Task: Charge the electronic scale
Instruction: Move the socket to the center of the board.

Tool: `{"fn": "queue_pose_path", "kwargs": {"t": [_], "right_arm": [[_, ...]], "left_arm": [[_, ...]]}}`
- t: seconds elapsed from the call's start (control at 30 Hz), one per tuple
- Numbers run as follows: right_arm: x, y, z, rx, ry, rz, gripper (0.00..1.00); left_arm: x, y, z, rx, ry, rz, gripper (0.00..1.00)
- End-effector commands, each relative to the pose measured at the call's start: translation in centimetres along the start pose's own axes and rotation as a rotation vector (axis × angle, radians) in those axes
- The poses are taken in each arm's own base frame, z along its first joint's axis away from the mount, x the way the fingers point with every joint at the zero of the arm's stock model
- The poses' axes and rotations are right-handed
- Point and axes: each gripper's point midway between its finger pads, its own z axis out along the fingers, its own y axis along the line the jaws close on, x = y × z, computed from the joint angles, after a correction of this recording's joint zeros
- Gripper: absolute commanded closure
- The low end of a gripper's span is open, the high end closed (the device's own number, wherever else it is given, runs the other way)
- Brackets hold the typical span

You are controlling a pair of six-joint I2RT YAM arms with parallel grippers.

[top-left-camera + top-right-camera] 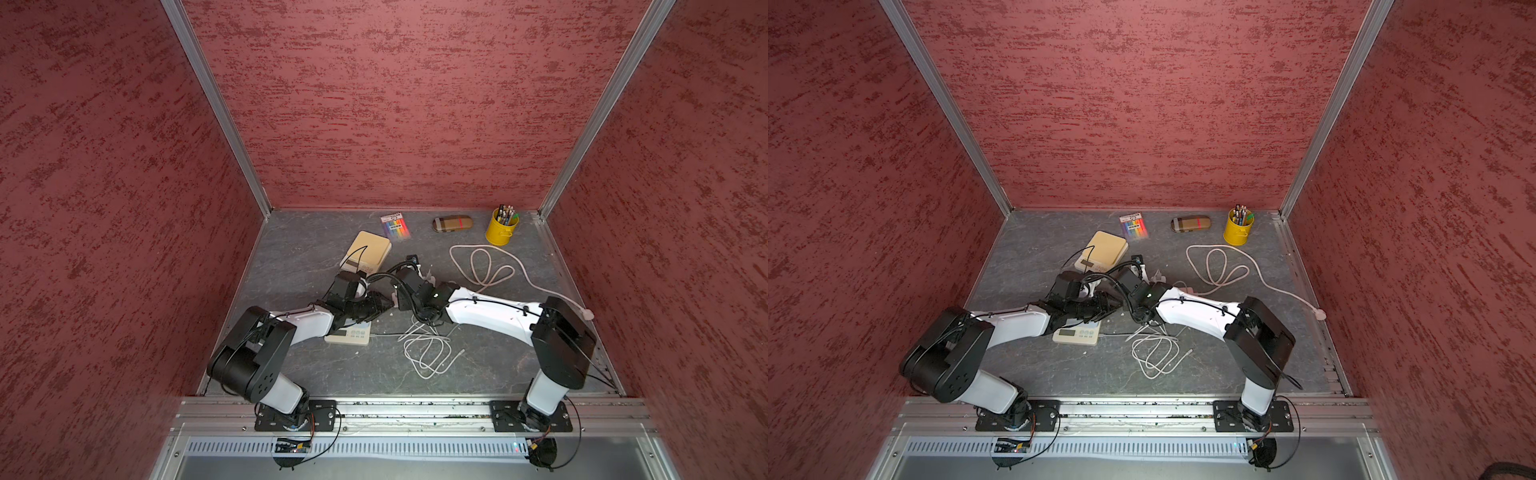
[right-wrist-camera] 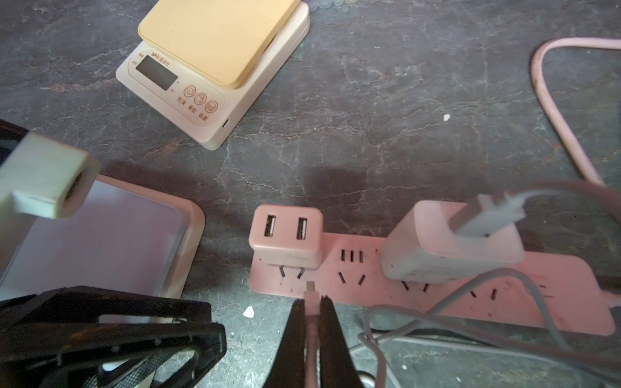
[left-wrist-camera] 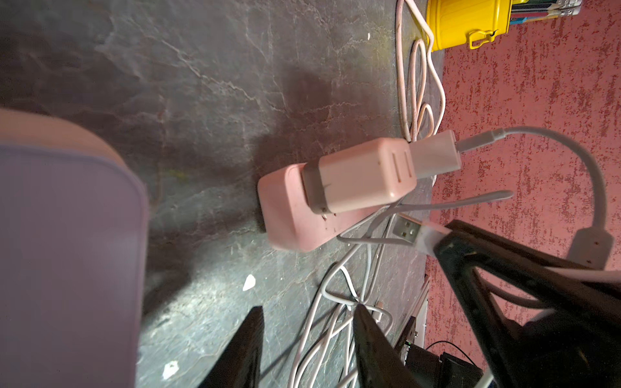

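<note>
Scale [image 3: 67,252] lies flat just beside my left gripper [image 3: 308,307], jaws half-open and empty; light, rigid, slick plastic, I judge, so I'd steady its base edges. My right gripper [image 2: 312,299] pinches the USB plug [image 2: 311,286].

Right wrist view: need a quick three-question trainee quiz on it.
1. Pick one: the right claw grips A) a plug, B) a pencil, C) a scale.
2. True or false: both USB ports on the twin-port charger are empty.
3. Fill in: ___ chargers stand on the strip.
Key: 1 A; 2 true; 3 two.
</note>
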Motion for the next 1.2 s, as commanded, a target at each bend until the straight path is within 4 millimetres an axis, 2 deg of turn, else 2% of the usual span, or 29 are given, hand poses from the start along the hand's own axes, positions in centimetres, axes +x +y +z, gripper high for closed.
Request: {"fn": "queue_pose_path", "kwargs": {"t": [0.0,0.23,0.43,0.6,0.8,0.97,1.17], "right_arm": [[-2.7,0.6,-1.6,-0.053,-0.086,0.076,1.0],[-4.9,1.0,-3.5,-0.089,-0.155,0.12,1.0],[-5.7,1.5,-4.5,-0.133,-0.176,0.152,1.0],[-5.4,1.1,-3.9,-0.091,-0.159,0.139,1.0],[-4.5,0.1,-2.6,-0.038,-0.135,0.143,1.0],[-4.0,0.4,-1.7,-0.07,-0.105,0.16,1.0],[-3.8,0.7,-1.4,-0.099,-0.085,0.174,1.0]], "left_arm": [[-1.3,-1.5,0.2,0.03,-0.035,0.054,0.56],[-3.6,-2.3,0.9,0.002,-0.086,0.103,0.53],[-5.2,-4.3,0.9,0.067,-0.136,0.217,0.51],[-7.7,-5.4,-0.4,0.149,-0.221,0.253,0.51],[-8.8,-5.8,1.3,0.245,-0.122,0.249,0.51],[-7.8,-5.3,3.4,0.319,-0.016,0.186,0.59],[-6.5,-4.8,3.9,0.35,0.023,0.183,0.7]]}}
